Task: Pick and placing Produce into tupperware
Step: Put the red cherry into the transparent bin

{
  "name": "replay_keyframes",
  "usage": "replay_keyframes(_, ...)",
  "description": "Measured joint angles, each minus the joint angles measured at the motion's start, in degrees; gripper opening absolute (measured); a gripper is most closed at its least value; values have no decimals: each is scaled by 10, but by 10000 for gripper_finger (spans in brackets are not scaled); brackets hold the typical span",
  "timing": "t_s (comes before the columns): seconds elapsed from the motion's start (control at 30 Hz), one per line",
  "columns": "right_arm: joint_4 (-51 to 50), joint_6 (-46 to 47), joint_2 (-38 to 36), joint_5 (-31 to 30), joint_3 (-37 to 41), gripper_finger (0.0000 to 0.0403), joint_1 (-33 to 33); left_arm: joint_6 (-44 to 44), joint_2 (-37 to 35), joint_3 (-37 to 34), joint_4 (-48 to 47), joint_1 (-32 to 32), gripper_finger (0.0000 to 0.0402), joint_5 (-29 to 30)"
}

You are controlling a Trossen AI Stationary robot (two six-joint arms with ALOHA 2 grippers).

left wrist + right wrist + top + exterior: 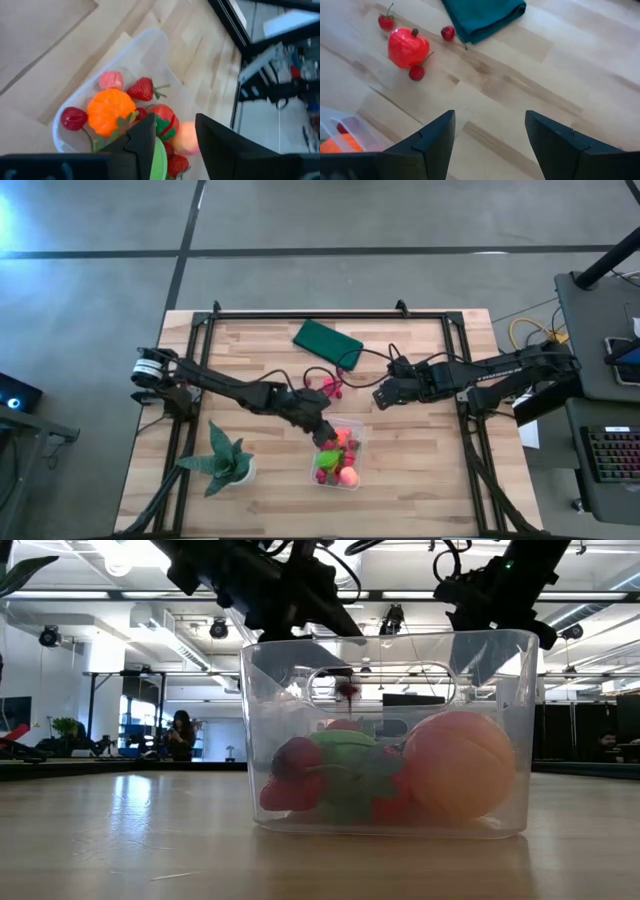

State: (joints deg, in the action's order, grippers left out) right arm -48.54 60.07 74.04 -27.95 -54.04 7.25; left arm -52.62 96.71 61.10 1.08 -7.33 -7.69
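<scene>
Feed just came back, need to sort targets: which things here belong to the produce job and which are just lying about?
Job:
- tupperware, already holding produce
- red fruit loose on the table
- small red berries around it
- left claw over the tupperware
- right claw hovering open

Lying about:
- green cloth
- potted plant

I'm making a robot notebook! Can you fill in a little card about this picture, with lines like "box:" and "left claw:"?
box: clear plastic box on the wooden table, holding toy fruit
left claw: left gripper over the box, fingers apart, empty
right claw: right gripper above bare table, open, empty
still outside: red fruit and small berries beside a green cloth
also there: potted plant
</scene>
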Motion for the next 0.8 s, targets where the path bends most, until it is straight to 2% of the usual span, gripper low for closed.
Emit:
replay_keyframes(0.1, 0, 0, 0, 15, 0, 233, 0, -27, -1, 0, 0, 0, 143, 18)
replay_keyframes(0.27, 0, 2, 0, 29, 0, 233, 0, -20, -11, 0, -1, 2, 170, 21)
replay_keyframes(0.33, -1, 6, 0, 29, 0, 233, 0, 20, -23, 0, -2, 3, 172, 22)
replay_keyframes(0.5, 0, 8, 0, 28, 0, 233, 0, 182, -67, 1, -15, 13, 173, 37)
replay_keyframes(0.67, -1, 8, 0, 26, 1, 233, 0, 205, -97, 1, -82, 38, 173, 101)
replay_keyframes(0.8, -5, 3, 0, 24, 2, 233, 0, 222, -115, 0, -130, 61, 173, 113)
